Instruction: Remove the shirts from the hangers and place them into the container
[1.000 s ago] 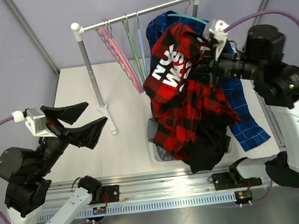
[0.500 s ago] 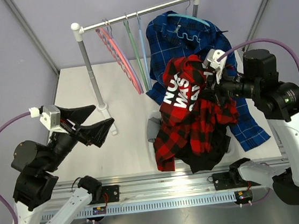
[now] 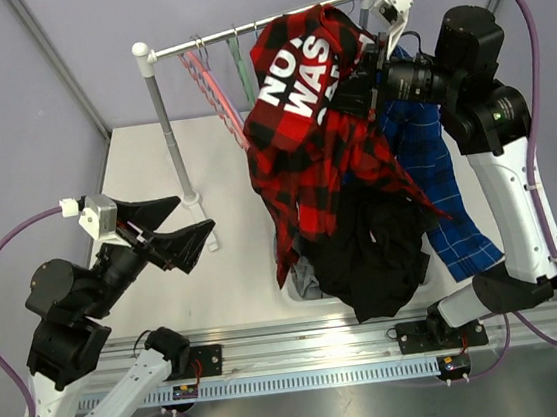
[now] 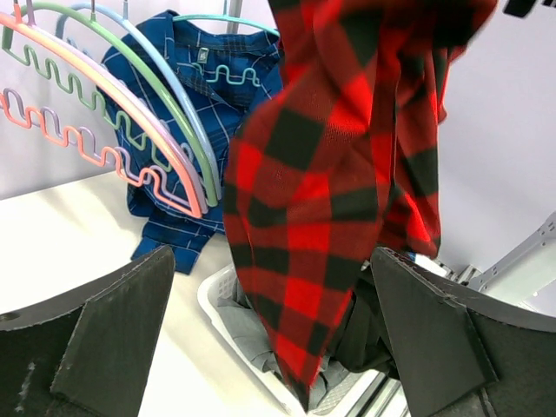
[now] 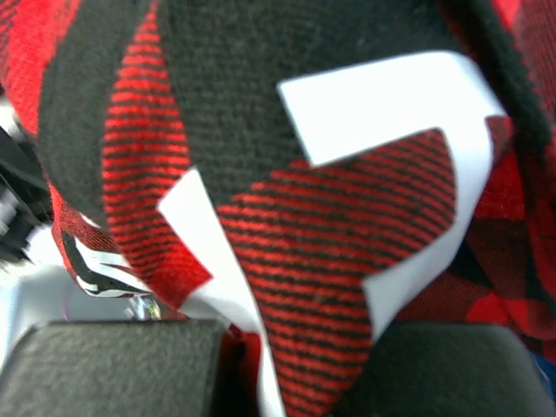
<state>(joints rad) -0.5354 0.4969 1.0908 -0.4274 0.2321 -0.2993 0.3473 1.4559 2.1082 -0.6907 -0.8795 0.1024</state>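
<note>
Two shirts are counted as binned: the grey shirt point(image 4: 261, 343) lies inside the white mesh basket point(image 4: 213, 295), and the black shirt point(image 3: 375, 258) is piled on it, spilling over the near rim.

The third, the red-and-black plaid shirt point(image 3: 310, 134), is off its hanger. It is pinched at its white-lettered part by the right gripper point(image 3: 357, 87), jaws pressed nearly together on the cloth. It is held up at rail height, with its tail hanging just above the basket. Not yet dropped in.

The fourth, the blue plaid shirt point(image 3: 435, 170), is still on the teal hanger point(image 4: 234, 74) at the right end of the rail point(image 3: 229, 35).

The empty hangers point(image 3: 221, 104), pink and green among them, are bunched on the left of the rail.

The left gripper point(image 3: 183, 211) is held with jaws spread wide and nothing in them, well apart from the shirts.

Judged roughly three quarters done. Left: the red plaid lowered and released, the black one perhaps tucked in, the blue plaid unhung and binned.
</note>
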